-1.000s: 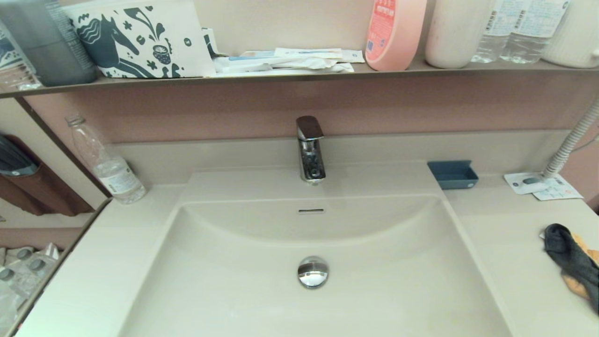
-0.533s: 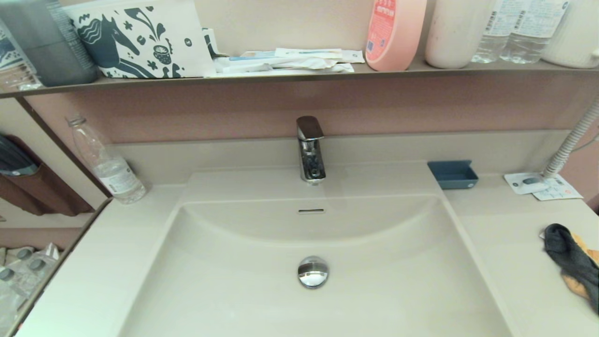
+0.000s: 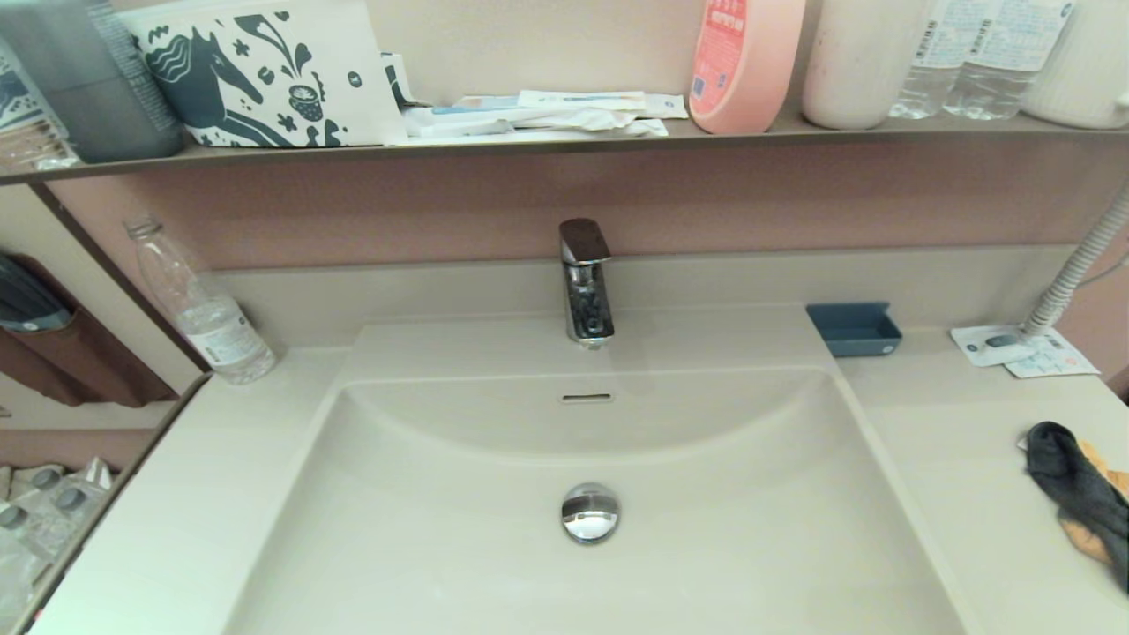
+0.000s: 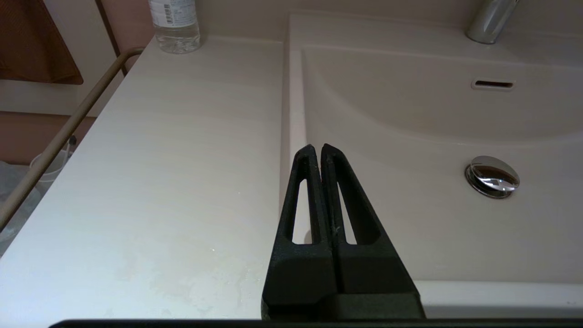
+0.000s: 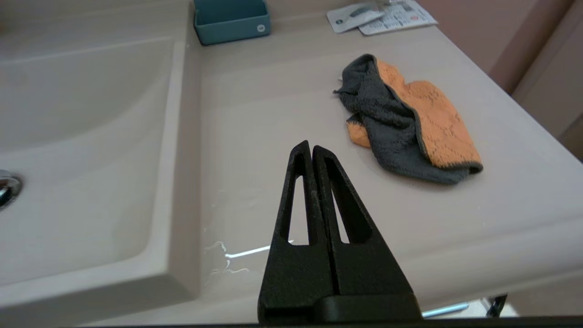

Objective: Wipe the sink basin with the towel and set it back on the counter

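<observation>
The right tool (image 5: 311, 148) hangs over the desk (image 5: 255, 105) beside the sink basin (image 5: 82, 150), its jaws pressed together and holding nothing. Just ahead of it and off to its outer side lies the towel (image 5: 410, 123), crumpled, grey folded over orange, untouched on the desk; probably the pick-up has yet to begin. The left tool (image 4: 317, 149) hovers at the basin's opposite rim, likewise closed and empty, apparently parked.

Left gripper (image 4: 317, 148) closed, above counter (image 4: 173, 159) edge beside sink basin (image 4: 410, 123); drain plug (image 4: 492, 176) visible.
</observation>
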`<state>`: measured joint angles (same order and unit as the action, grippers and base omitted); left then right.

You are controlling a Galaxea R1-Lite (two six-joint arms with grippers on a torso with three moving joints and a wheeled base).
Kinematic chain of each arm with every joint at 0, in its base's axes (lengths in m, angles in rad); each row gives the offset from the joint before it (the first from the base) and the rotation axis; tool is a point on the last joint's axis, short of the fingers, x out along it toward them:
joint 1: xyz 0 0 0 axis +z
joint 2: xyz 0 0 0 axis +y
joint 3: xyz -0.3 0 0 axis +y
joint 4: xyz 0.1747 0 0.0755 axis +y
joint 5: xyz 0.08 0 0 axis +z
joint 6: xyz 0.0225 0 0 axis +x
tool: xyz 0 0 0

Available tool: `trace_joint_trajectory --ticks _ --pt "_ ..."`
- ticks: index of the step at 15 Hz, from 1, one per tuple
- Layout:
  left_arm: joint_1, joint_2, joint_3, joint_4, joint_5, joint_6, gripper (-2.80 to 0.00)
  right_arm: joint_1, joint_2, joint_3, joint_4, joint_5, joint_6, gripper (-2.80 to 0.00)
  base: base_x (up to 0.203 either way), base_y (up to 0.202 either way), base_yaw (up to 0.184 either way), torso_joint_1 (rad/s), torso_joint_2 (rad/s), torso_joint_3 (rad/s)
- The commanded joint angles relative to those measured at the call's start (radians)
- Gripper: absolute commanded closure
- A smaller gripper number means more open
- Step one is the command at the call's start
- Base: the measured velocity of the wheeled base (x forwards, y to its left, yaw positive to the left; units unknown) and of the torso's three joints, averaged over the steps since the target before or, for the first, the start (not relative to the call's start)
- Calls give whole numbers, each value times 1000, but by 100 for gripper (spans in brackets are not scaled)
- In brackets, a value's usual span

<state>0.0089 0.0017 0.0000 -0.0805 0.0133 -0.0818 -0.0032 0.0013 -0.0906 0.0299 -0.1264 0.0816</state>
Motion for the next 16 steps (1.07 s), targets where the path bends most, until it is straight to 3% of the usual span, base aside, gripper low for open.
trace_joint_trajectory --ticks 1,6,11,16 --pt "0 0 0 -1 1 -1 0 0 -1 63 -77 5 -22 0 0 0 0 0 0 0" --pt "0 0 0 -1 1 -1 0 0 -1 90 -68 124 -151 0 0 0 0 0 0 0" --pt "0 0 0 -1 1 -1 0 0 -1 91 -35 125 -98 0 0 0 0 0 0 0" --pt "0 1 0 -1 1 -1 0 0 -1 91 -35 125 -97 0 0 0 0 0 0 0"
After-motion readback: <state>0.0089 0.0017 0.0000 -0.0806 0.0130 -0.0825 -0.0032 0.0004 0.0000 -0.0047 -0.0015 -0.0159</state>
